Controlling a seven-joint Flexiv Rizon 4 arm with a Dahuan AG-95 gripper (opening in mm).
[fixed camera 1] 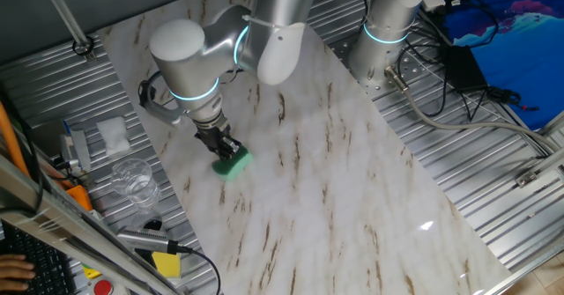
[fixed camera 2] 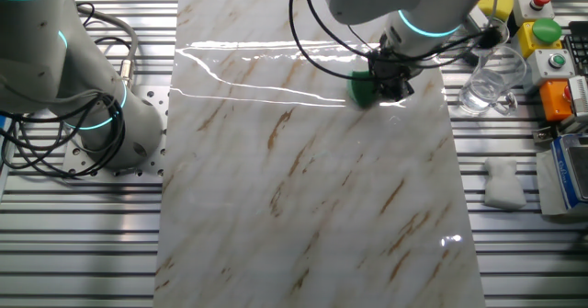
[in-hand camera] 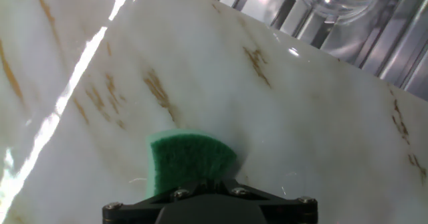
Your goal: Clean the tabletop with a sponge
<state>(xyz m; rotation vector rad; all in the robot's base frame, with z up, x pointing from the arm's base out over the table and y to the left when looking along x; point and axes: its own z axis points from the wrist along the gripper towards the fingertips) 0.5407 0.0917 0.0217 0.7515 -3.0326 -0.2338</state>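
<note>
Gripper with its fingers closed on the green sponge, pressing it flat against the marble tabletop near the slab's long edge. Beyond that edge, on the ribbed grey metal surface, stand a clear glass cup closest to the sponge and a white folded cloth farther along. A yellow block lies near the corner.
</note>
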